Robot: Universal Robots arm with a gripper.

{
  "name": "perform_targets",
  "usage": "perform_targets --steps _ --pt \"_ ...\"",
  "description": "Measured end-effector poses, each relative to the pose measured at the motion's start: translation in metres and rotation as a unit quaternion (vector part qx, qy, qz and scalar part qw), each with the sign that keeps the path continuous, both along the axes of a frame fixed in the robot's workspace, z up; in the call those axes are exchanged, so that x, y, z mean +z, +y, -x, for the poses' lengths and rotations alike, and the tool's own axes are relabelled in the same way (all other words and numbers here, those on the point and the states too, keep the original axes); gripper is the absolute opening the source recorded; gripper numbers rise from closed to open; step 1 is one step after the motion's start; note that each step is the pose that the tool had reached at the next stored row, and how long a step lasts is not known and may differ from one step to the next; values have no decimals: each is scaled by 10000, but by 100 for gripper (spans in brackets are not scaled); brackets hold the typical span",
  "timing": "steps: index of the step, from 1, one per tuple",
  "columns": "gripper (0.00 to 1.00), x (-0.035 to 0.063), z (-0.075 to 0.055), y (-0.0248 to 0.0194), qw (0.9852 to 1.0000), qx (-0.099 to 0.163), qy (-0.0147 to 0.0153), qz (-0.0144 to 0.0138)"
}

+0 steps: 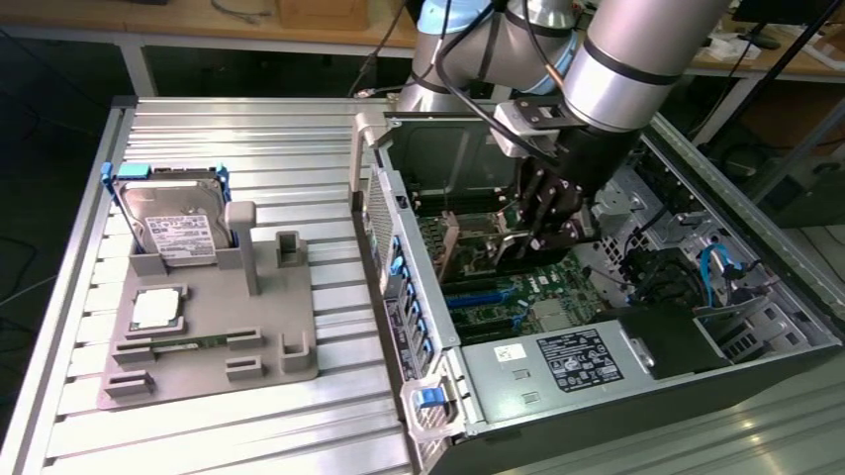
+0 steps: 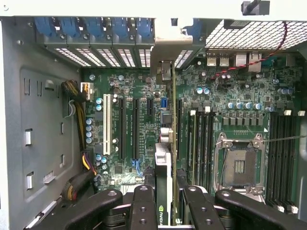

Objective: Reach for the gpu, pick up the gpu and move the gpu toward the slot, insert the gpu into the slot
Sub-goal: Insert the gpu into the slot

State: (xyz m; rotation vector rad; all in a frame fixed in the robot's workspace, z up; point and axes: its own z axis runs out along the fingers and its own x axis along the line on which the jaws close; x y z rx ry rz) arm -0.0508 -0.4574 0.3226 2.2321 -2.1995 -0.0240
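Down inside the open computer case (image 1: 383, 213), entered from above, with the gripper (image 2: 166, 213) closed on the gpu (image 2: 164, 167) and black fingers (image 2: 143, 206) pressed to either flat face of the card. Held edge-on in the wrist view, thin and upright over the green motherboard (image 2: 127, 81), with the silver end bracket (image 2: 165, 48) toward the perforated rear wall, among the blue card clips (image 2: 96, 26). Lined up lengthwise with the slot (image 2: 179, 124), a long dark socket just beside the card's green edge; cannot tell whether the card's bottom edge touches it or hangs above. Flanked on one side by two more long dark sockets and a white one (image 2: 106, 125), on the other by the black memory sockets (image 2: 201, 143) and the square silver processor socket (image 2: 238, 165). Outside the case, toward the exterior view's left, a grey fixture (image 1: 271, 327) on the ribbed metal table (image 1: 79, 297), carrying a silver hard drive (image 1: 172, 228) with a white label in a blue frame, well apart from the arm. Inside the case, near the exterior view's lower edge, a power supply (image 1: 568, 361) with a printed label.
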Motion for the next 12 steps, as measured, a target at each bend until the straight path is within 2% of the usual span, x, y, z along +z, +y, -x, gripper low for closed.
perform_targets --steps 12 --pt "27 -23 25 -3 10000 0 0 -1"
